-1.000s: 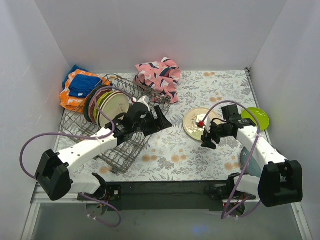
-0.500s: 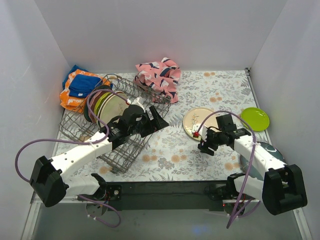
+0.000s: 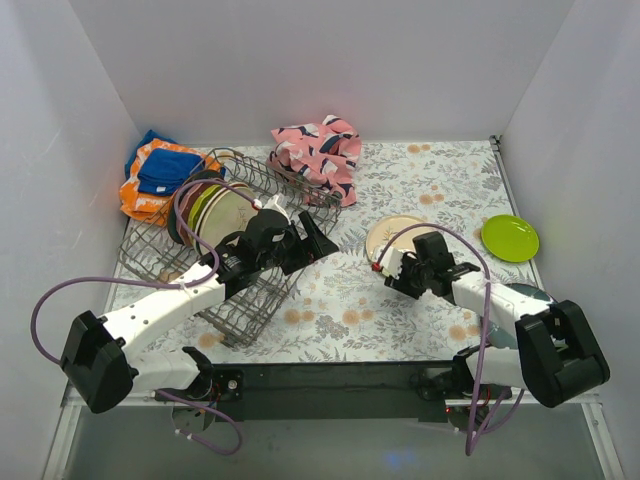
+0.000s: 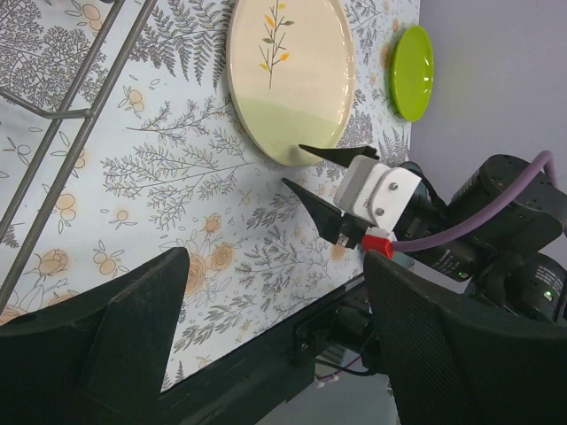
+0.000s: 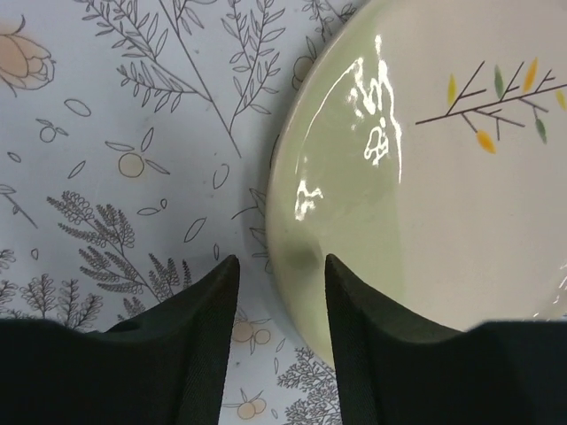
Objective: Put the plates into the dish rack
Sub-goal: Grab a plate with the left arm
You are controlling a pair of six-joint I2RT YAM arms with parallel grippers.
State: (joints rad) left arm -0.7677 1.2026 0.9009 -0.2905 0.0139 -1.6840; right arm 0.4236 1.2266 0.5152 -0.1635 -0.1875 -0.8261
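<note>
- The desk (image 3: pixel 340 315) has a floral cover, and both arms reach over it.
- The dish rack (image 3: pixel 250 305) lies under and behind the left gripper (image 3: pixel 318 240), far to the left of the right gripper (image 3: pixel 392 272). Several plates (image 3: pixel 215 210) stand on edge at the rack's far end.
- The left gripper is spread wide and holds nothing. It hovers at the rack's right edge, facing the right gripper.
- The cream plate (image 5: pixel 425 177), painted with a leafy sprig, lies flat on the desk just beyond the right gripper.
- The right gripper is narrowly parted, with the plate's near rim between its fingertips (image 5: pixel 226 266). I cannot tell whether they touch the rim.
- A lime-green plate (image 3: pixel 510 238) lies on the desk well to the right of the right gripper.
</note>
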